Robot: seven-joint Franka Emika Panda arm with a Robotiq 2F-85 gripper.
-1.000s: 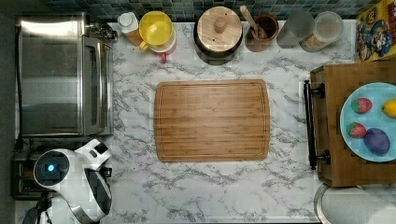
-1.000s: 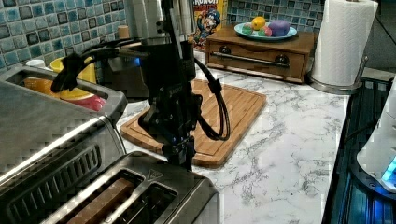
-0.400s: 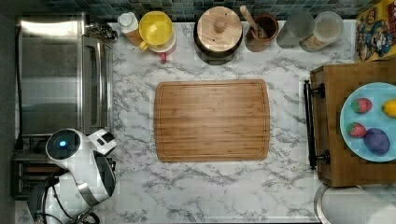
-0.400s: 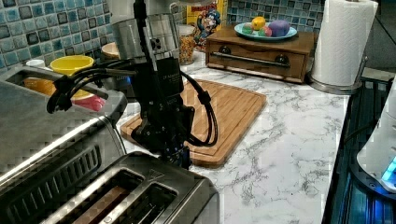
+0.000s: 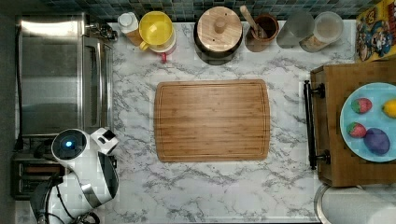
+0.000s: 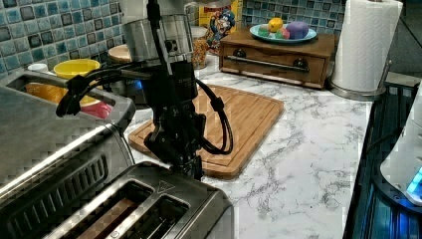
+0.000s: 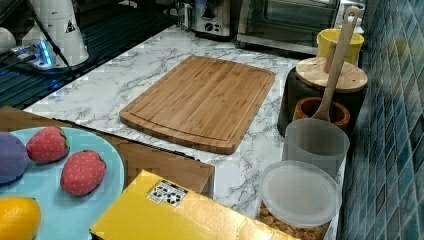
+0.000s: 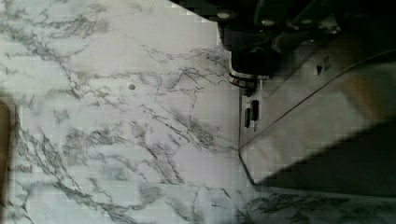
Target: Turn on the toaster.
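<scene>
The toaster [image 6: 149,209] is a small boxy pop-up model in brushed steel with two long dark top slots, standing upright on the marble counter. In the top view it [image 5: 28,175] sits at about 8 o'clock of the frame, its right end hidden under the white arm. In the left view it lies at 7 o'clock, a triangle mark on its top plate. In the right view its end face [image 7: 212,22] with black controls shows at 12 o'clock
</scene>
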